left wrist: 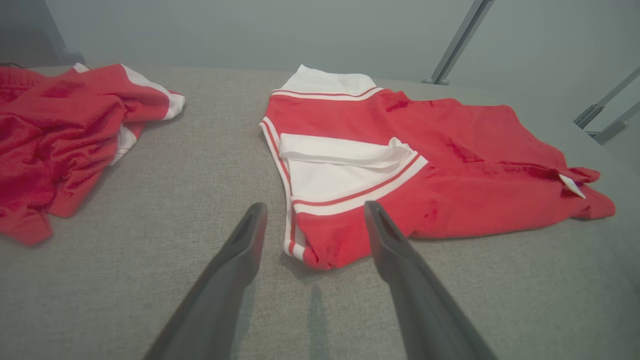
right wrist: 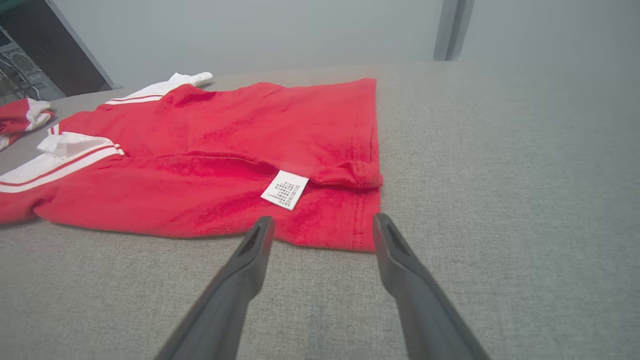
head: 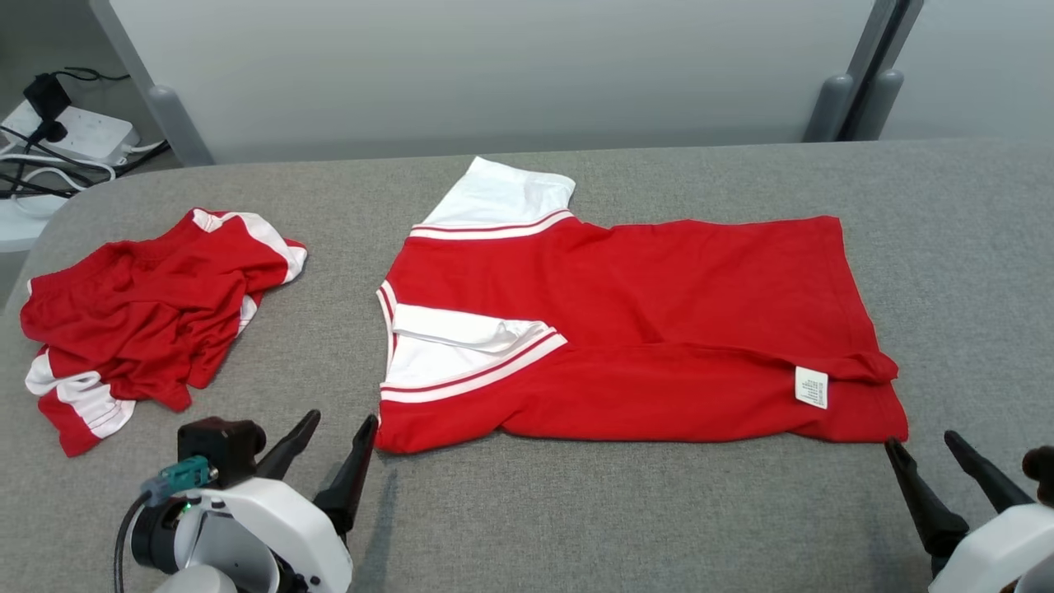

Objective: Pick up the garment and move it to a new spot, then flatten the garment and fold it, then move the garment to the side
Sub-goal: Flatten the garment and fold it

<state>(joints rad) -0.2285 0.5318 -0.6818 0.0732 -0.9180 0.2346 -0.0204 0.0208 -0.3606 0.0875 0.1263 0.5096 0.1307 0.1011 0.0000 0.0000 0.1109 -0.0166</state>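
A red garment [head: 659,321] with white, red-striped sleeves lies spread on the grey table, its near long side folded over so a white care label [head: 811,387] shows. My left gripper [head: 342,422] stands open just off its near left corner, fingers empty; in the left wrist view that corner [left wrist: 312,252] lies between the open left gripper's [left wrist: 315,212] fingers. My right gripper [head: 922,441] is open at the garment's near right corner. In the right wrist view the hem [right wrist: 365,220] and label [right wrist: 285,190] sit just beyond the right gripper [right wrist: 320,222].
A second red and white garment [head: 140,317] lies crumpled at the table's left, also in the left wrist view [left wrist: 55,140]. A power strip with cables [head: 70,132] sits beyond the table's far left corner. A grey panel on posts [head: 832,107] backs the table.
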